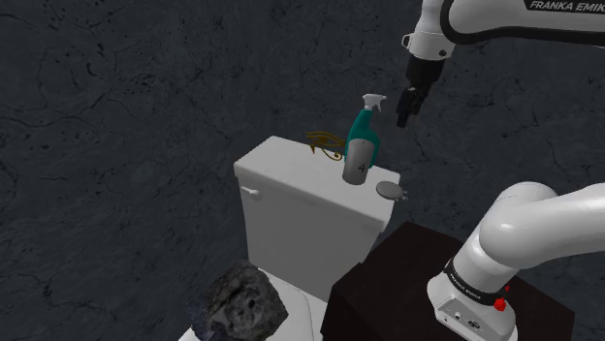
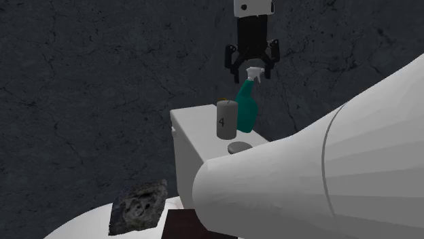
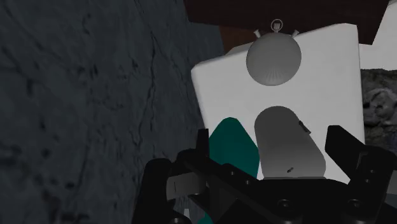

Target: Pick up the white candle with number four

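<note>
A grey cylindrical candle point(image 1: 358, 161) marked with a dark 4 stands upright on the white toilet tank lid point(image 1: 291, 165). The number also shows on the candle point(image 2: 225, 121) in the second exterior view. A teal spray bottle point(image 1: 366, 130) stands right behind it, touching or nearly so. My black gripper point(image 2: 249, 65) hangs open above both, holding nothing. In the wrist view the candle's top point(image 3: 286, 149) lies between the spread fingers point(image 3: 342, 145), a short way below them, beside the teal bottle point(image 3: 232, 145).
A round grey stopwatch-like disc point(image 1: 388, 189) lies on the lid's near corner, close to the candle. A gold Eye of Horus ornament rests at the lid's far side. A dark rough rock point(image 1: 242, 305) sits on the toilet seat. A dark stone wall point(image 1: 145, 97) rises behind.
</note>
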You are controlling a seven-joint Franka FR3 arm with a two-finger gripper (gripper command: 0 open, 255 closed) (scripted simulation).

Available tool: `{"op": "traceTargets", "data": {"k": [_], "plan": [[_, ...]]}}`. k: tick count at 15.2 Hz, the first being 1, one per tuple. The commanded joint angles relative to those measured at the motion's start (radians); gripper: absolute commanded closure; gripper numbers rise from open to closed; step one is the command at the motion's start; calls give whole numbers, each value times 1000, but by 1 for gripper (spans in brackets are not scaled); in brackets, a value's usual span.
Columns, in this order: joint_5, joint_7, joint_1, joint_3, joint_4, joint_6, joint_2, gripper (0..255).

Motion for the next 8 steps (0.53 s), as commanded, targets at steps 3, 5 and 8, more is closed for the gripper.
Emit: {"op": "traceTargets", "data": {"k": [3,5,8], "plan": [[33,149,-25,58,-48,64,1,0],[64,298,-52,118,-85,131,16,0],[102,520,-96,212,-117,233,64,0]]}}
